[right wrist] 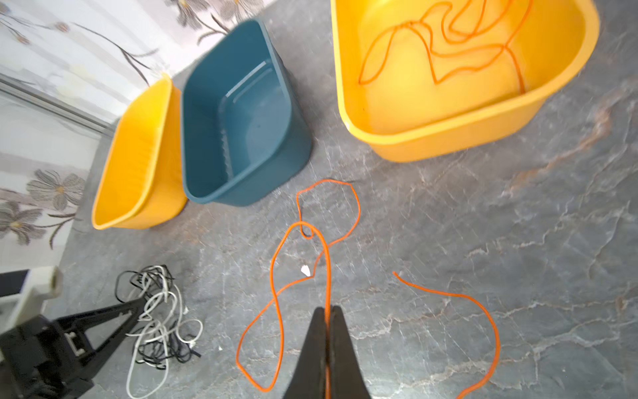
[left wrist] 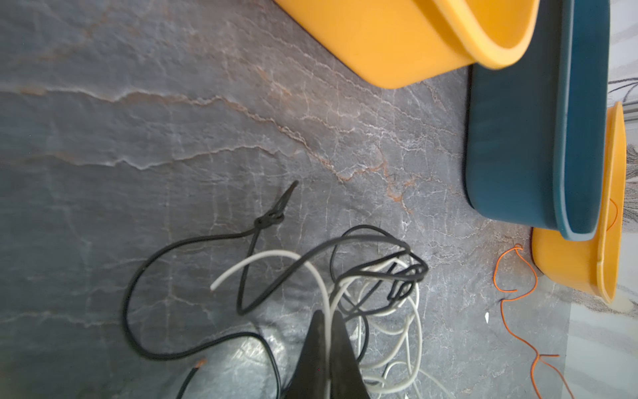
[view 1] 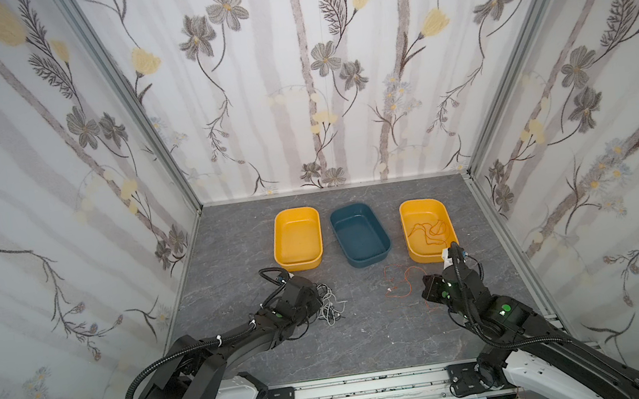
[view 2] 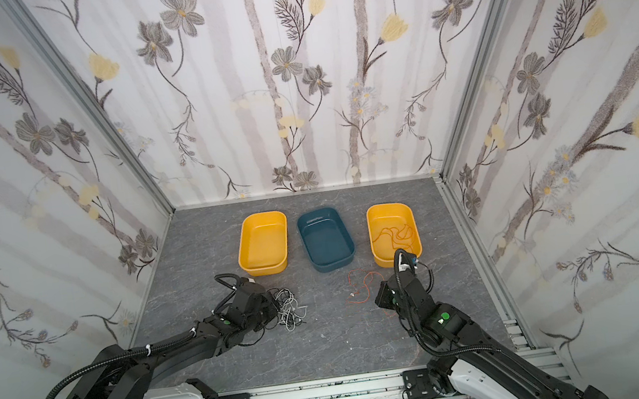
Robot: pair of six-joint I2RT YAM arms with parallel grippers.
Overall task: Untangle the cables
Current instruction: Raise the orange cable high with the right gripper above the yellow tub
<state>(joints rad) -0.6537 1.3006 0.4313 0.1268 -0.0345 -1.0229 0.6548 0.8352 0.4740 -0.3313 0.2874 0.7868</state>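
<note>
**Left tool:** the left tool [left wrist: 327,315] is pinched fully together on a white cable [left wrist: 276,254], which runs right in between the tips.

**Tangle:** the black-and-white tangle [view 1: 329,305] sits on the table [view 1: 369,336] right at that tool, in front of the left yellow bin [view 1: 299,264]. A black cable [left wrist: 155,255] with a knot near its end loops out of the pile.

**Middle:** the teal bin [view 1: 372,260] has nothing in it that I can see.

**Orange cable:** the orange cable [right wrist: 329,276] lies loose on the table, well apart from the tangle, so I'd say it's already free.

**Right tool:** the right tool [right wrist: 327,310] is clamped tight on that orange cable, no gap between the jaws.

**What the move hangs on:** the strand leaves the tips straight ahead toward the bins and crosses itself in a small loop just beyond. The right yellow bin [right wrist: 448,138] is ahead and off to the right, and the right arm is way nearer to it.

**Right bin:** it already holds a second orange cable [right wrist: 466,69].

**My guess:** lift and drop it in there. The trailing slack could snag on the rim.
</note>
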